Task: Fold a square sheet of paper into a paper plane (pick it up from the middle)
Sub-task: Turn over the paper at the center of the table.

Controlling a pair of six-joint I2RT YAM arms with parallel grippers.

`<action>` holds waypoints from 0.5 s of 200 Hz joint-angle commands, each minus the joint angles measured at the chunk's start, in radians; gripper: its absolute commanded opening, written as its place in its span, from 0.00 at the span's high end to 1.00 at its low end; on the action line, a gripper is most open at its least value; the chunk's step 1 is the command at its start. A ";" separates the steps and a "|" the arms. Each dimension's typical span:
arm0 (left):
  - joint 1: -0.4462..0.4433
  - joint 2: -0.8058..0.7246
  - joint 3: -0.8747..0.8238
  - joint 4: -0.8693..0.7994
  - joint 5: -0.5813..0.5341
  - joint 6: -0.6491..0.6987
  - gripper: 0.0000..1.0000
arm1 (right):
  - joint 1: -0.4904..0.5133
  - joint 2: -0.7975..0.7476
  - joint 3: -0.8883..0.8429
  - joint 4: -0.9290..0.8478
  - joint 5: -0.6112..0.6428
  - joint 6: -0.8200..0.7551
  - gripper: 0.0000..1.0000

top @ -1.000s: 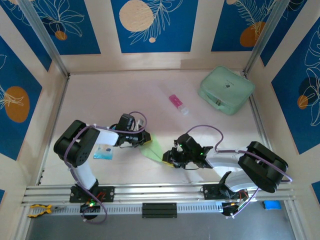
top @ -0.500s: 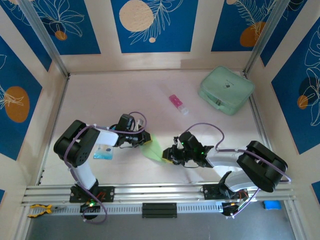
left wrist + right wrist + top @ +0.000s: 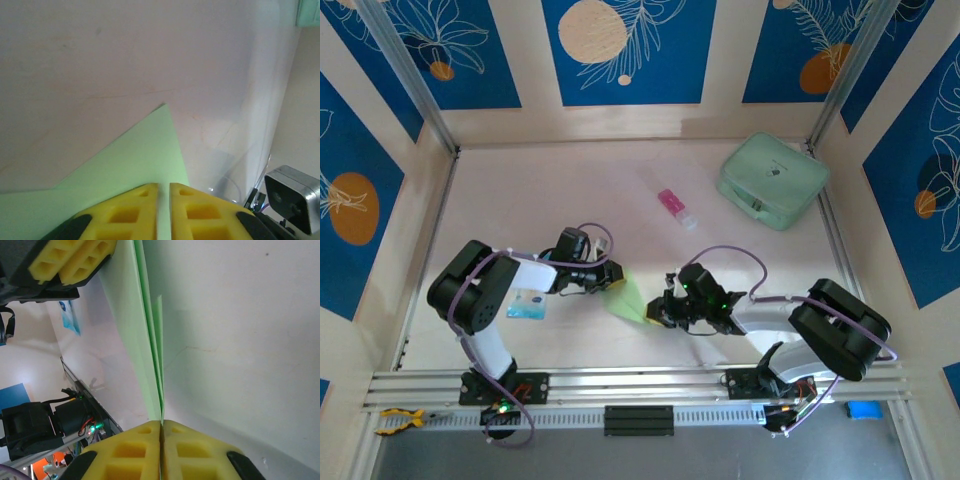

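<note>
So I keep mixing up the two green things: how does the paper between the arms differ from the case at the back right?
The paper is thin, pointed and pale lime-green; the case is bulky, rounded and mint-green. The paper is far smaller than the case. The paper is pinched by its edge in the right pincer; the case lies alone, with nothing touching it. Both are a pale shade of green.
</note>
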 commanded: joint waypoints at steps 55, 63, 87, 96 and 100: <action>0.009 -0.243 0.040 -0.222 -0.093 0.124 0.58 | -0.008 -0.193 0.035 -0.223 0.054 -0.131 0.93; 0.009 -0.268 0.040 -0.244 -0.113 0.135 0.57 | -0.011 -0.215 0.043 -0.255 0.066 -0.147 0.93; 0.009 -0.331 0.043 -0.304 -0.163 0.166 0.54 | -0.018 -0.276 0.049 -0.315 0.101 -0.180 0.93; 0.009 -0.352 0.043 -0.323 -0.176 0.175 0.53 | -0.022 -0.296 0.053 -0.342 0.110 -0.192 0.93; 0.009 -0.361 0.043 -0.333 -0.181 0.178 0.53 | -0.024 -0.304 0.056 -0.351 0.112 -0.199 0.93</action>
